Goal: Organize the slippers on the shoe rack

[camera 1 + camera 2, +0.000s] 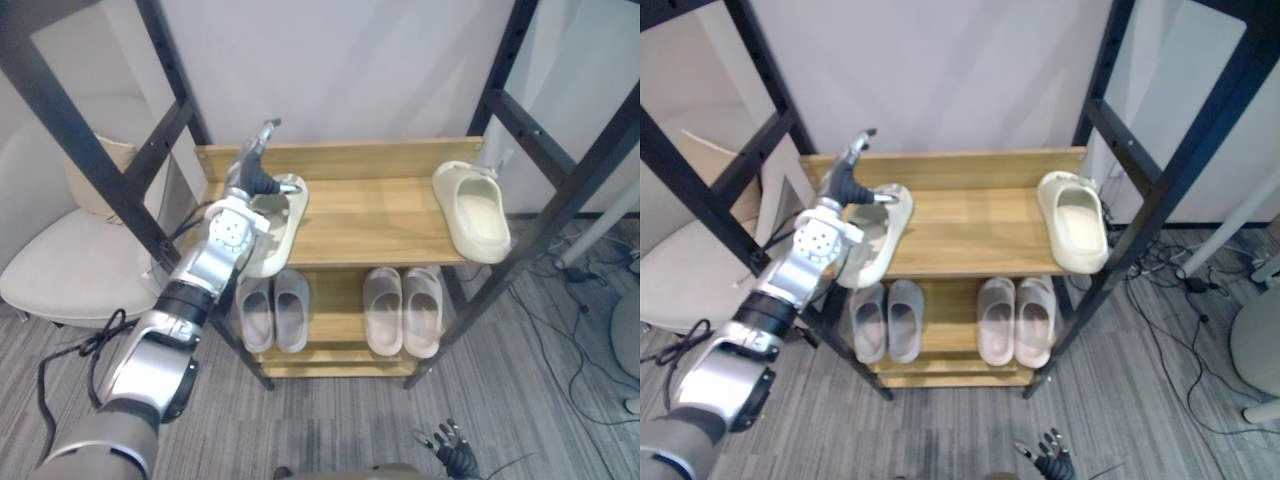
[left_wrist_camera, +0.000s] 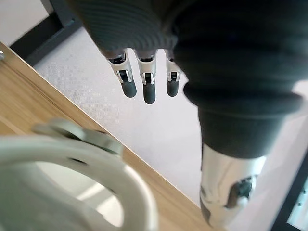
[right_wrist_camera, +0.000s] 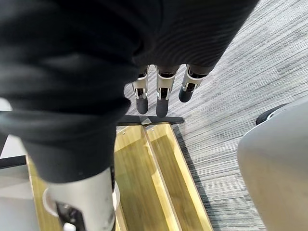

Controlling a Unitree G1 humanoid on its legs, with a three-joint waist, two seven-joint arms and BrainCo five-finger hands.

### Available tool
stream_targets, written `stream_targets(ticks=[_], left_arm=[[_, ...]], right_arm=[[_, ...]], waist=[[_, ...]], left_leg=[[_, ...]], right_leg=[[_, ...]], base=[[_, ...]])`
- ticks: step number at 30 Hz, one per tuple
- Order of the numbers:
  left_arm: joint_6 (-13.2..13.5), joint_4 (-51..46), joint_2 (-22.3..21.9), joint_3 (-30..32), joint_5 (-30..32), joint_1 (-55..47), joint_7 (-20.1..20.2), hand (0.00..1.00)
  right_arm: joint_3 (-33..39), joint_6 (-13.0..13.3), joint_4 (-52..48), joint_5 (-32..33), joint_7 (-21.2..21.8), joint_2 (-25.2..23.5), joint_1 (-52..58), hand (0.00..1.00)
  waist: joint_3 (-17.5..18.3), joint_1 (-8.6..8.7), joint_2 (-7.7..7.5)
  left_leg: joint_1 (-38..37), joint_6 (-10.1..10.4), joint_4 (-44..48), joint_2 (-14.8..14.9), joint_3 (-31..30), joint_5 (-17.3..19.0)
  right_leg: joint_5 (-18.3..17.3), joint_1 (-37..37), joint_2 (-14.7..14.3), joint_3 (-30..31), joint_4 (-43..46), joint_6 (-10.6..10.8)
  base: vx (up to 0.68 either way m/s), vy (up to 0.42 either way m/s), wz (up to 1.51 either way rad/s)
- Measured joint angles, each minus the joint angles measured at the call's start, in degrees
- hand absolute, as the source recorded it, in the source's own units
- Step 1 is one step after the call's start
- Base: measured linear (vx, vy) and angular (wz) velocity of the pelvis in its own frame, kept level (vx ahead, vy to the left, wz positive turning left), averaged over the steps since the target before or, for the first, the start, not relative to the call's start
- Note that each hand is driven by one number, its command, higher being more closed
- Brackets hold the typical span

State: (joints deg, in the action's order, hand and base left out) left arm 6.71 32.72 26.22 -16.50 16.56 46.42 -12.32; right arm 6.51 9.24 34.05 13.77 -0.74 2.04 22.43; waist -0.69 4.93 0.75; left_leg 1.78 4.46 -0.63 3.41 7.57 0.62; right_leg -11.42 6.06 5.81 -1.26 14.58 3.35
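Observation:
The wooden shoe rack (image 1: 370, 205) has black posts and three shelves. One cream slipper (image 1: 290, 212) lies at the top shelf's left end, its heel hanging over the front edge. A second cream slipper (image 1: 475, 212) lies at the right end. My left hand (image 1: 247, 185) hovers over the left slipper (image 2: 72, 183), open, its fingers (image 2: 144, 82) straight and pointing at the back wall, holding nothing. My right hand (image 1: 455, 447) hangs low near the floor in front of the rack, its fingers (image 3: 161, 91) straight.
On the middle shelf stand a grey pair (image 1: 273, 310) and a beige pair (image 1: 402, 310) of slippers. A pale armchair (image 1: 70, 260) sits left of the rack. Cables (image 1: 590, 270) lie on the carpet at the right. A grey rounded object (image 3: 274, 163) is near my right hand.

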Motion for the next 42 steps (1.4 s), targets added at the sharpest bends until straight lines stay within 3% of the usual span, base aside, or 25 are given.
stream_targets(ticks=[6, 21, 42], left_arm=[[0.11, -2.85, 3.64, 1.11, 1.12, -0.5, 0.09, 0.0], [0.09, -3.94, 6.72, 0.84, 5.97, -4.75, 0.21, 0.0], [-0.21, 1.25, 6.51, 0.78, 5.35, -3.14, 0.21, 0.0]], right_arm=[[0.26, 0.71, -1.99, 2.48, 2.22, 2.88, -0.07, 0.0], [-0.03, 0.89, 3.14, 2.43, 2.43, 2.79, -0.55, 0.0], [0.2, 0.88, 5.72, 2.46, 1.92, 2.7, -1.97, 0.0]], waist=[[-1.51, -0.43, -0.28], [-1.78, -0.73, 0.1], [-2.59, 0.38, 1.69]], left_leg=[[0.22, -0.1, 0.9, -0.02, 0.0, 0.51], [0.11, -0.12, 0.86, -0.26, -1.87, 0.42], [0.06, -0.35, -1.44, -0.23, -0.26, -0.73]], right_leg=[[0.04, -0.2, -0.03, -0.02, 0.0, -0.06], [1.83, -3.31, 0.06, -2.69, -4.3, -0.03], [5.1, -3.11, -0.36, -1.17, -9.02, 0.05]], base=[[0.0, 0.0, 0.0], [0.0, -0.004, 0.06], [-0.01, 0.003, -0.04]])
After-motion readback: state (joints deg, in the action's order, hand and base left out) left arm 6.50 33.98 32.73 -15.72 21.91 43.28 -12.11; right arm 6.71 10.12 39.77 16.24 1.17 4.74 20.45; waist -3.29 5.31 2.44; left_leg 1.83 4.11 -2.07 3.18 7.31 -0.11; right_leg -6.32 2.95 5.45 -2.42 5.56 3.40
